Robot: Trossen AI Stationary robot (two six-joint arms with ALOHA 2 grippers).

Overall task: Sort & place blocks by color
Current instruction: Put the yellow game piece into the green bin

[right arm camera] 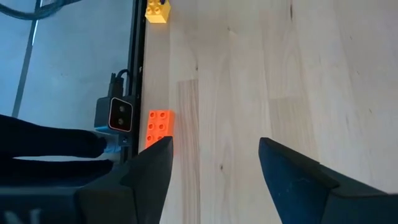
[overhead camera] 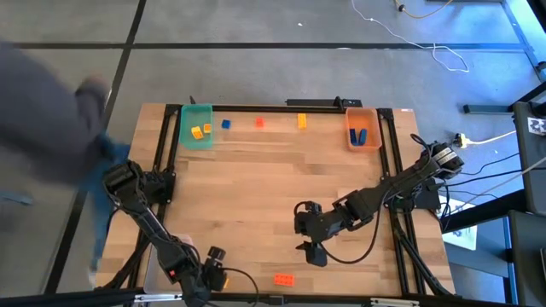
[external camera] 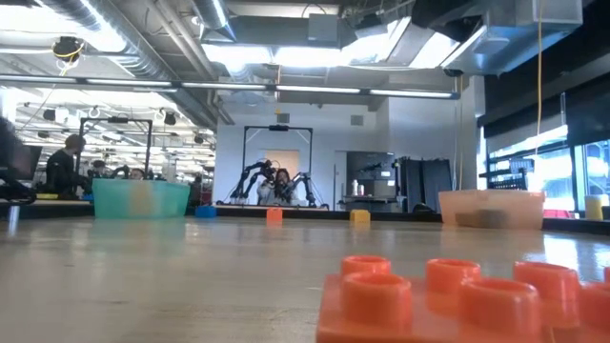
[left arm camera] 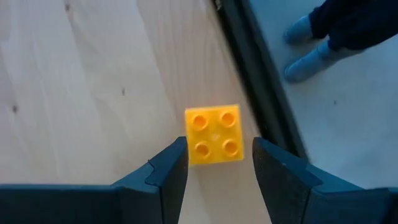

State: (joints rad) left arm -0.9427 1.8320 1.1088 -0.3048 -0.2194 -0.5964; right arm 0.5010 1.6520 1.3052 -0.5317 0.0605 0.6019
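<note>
The left gripper [left arm camera: 214,163] has its jaws apart, one on each side of a yellow block [left arm camera: 214,134] near the table edge (not clamped on it). The right gripper [right arm camera: 214,163] also stands open, above bare wood, with an orange-red block [right arm camera: 159,128] just beside it. Far across the table [overhead camera: 256,205], the green bin [overhead camera: 196,126] holds yellow blocks, the orange bin [overhead camera: 362,128] blue ones.
</note>
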